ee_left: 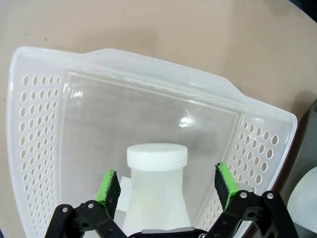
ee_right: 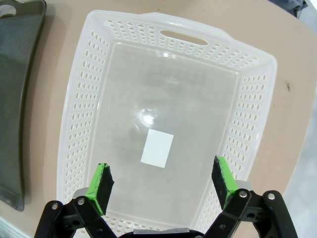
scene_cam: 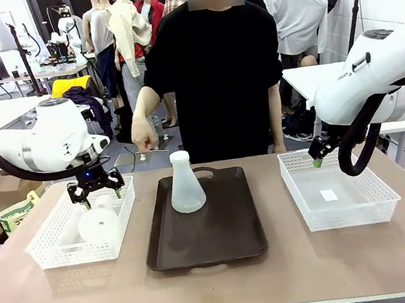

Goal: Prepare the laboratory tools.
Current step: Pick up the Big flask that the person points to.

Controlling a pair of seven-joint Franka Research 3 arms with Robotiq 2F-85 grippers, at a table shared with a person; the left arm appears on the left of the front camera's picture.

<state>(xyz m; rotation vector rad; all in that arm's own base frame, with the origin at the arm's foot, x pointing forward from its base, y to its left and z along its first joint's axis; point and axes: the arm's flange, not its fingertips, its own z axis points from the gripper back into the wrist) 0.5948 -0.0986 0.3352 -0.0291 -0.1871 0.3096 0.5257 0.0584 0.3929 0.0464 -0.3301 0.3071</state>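
Note:
One frosted white flask point(scene_cam: 186, 185) stands upright at the far end of the dark brown tray point(scene_cam: 220, 241). A second flask point(scene_cam: 97, 225) lies on its side in the left white basket point(scene_cam: 46, 246), flat base toward me. My left gripper point(scene_cam: 95, 192) hangs open just above its neck. In the left wrist view that flask point(ee_left: 157, 163) sits between the green pads point(ee_left: 110, 186), with my left gripper point(ee_left: 167, 186) straddling it and not clamped. My right gripper point(scene_cam: 318, 155) hovers open over the far left corner of the right basket point(scene_cam: 384, 200); the right wrist view has my right gripper point(ee_right: 162, 181) above the basket's bare floor point(ee_right: 198, 109).
A person in black stands at the table's far side, one hand point(scene_cam: 143, 140) hanging near the far edge behind the tray. A white label point(ee_right: 157, 148) lies on the right basket's floor. The tray's edge point(ee_right: 10, 99) lies a short gap from that basket. Bare tabletop point(scene_cam: 290, 277) runs along the near side.

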